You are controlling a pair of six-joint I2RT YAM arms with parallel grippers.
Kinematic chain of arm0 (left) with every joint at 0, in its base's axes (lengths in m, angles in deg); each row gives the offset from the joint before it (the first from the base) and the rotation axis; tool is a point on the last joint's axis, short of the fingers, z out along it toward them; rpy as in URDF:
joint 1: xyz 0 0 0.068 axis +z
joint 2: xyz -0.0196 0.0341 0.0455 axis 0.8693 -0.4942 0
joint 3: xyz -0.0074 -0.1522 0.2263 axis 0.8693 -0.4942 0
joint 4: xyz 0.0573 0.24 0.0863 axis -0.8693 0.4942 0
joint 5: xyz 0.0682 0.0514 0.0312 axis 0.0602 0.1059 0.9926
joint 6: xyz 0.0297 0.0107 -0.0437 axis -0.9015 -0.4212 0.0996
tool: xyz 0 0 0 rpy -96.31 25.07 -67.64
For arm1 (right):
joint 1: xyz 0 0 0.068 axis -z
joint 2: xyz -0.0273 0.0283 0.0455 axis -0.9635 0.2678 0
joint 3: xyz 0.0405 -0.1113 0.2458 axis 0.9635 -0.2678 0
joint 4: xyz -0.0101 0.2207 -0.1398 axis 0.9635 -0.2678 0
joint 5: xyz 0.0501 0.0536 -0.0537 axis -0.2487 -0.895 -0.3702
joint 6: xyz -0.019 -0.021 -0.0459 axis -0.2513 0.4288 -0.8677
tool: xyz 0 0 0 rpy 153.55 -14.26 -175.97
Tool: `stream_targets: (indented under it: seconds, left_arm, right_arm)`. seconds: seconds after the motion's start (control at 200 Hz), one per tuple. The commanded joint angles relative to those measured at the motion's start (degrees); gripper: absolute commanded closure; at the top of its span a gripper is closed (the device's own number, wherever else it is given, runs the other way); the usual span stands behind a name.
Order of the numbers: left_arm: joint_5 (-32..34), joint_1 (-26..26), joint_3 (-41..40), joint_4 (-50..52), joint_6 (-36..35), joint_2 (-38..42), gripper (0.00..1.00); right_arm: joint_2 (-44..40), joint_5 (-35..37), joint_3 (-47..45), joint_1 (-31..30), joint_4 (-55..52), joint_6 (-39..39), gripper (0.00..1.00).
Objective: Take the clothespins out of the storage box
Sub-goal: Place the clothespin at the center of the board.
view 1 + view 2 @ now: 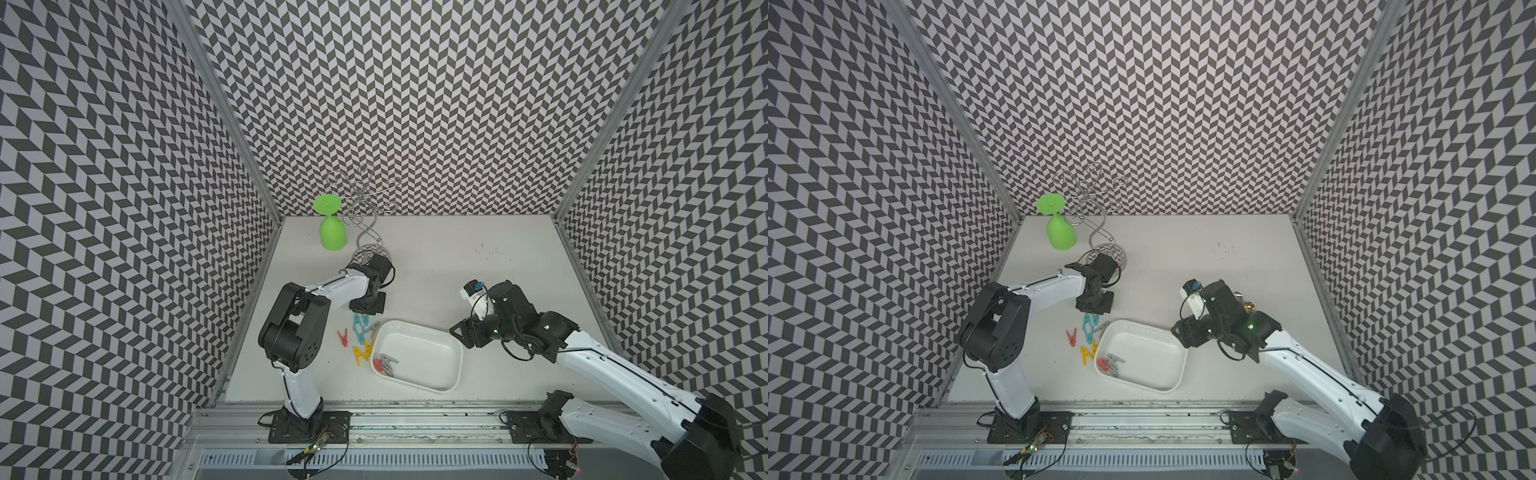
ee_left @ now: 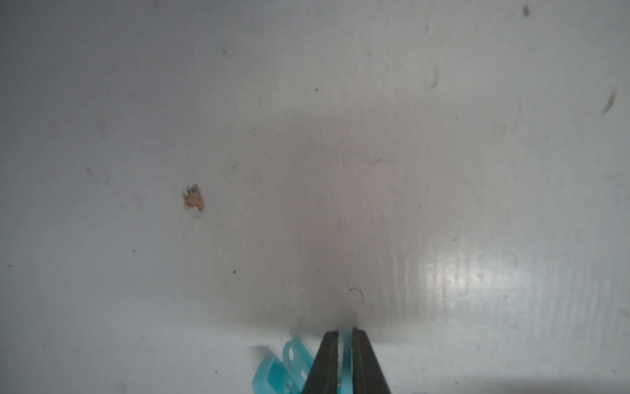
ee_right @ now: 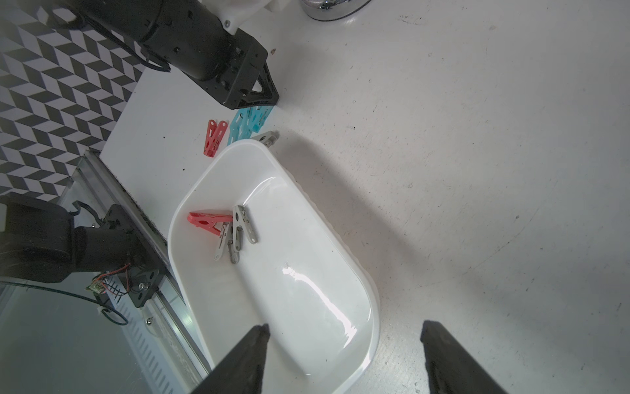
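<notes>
The white storage box (image 1: 419, 326) (image 1: 1142, 325) lies at the front middle of the table. In its left end are a red clothespin (image 3: 204, 220) and two grey clothespins (image 3: 243, 223). On the table just left of the box lie several more clothespins: red (image 1: 343, 336), light blue (image 1: 360, 326), grey (image 1: 372, 328) and yellow (image 1: 363, 351). My left gripper (image 2: 345, 332) points down at the table over the light blue ones, its jaws close together with a light blue clothespin (image 2: 346, 361) between them. My right gripper (image 3: 344, 327) hangs open and empty over the box's right end.
A green wine glass (image 1: 332, 232) hangs upside down from a chrome wire stand (image 1: 365, 220) at the back left, just behind my left wrist. Patterned walls close in three sides. A metal rail (image 1: 415, 409) runs along the front edge.
</notes>
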Motion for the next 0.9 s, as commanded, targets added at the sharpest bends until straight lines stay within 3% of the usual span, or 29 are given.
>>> stream_targets:
  seconds: [0.0,0.235,0.541,0.896]
  left_arm:
    - [0.20,-0.02,2.17,-0.08,-0.93,0.79,0.80]
    - [-1.39,-1.43,4.05,2.88,-3.68,4.14,0.72]
    - [-3.54,-5.45,5.67,7.43,-7.29,9.68,0.70]
    - [-9.60,-17.99,2.57,10.32,-12.02,14.79,0.66]
  right_arm:
    - [-1.02,0.67,-0.31,0.17,2.22,0.23,0.26]
    - [-0.60,0.53,-0.21,0.17,2.28,0.23,0.26]
    - [0.22,-0.82,0.46,0.17,2.68,-0.50,0.26]
    - [1.02,-2.49,0.60,0.13,2.98,-1.46,0.26]
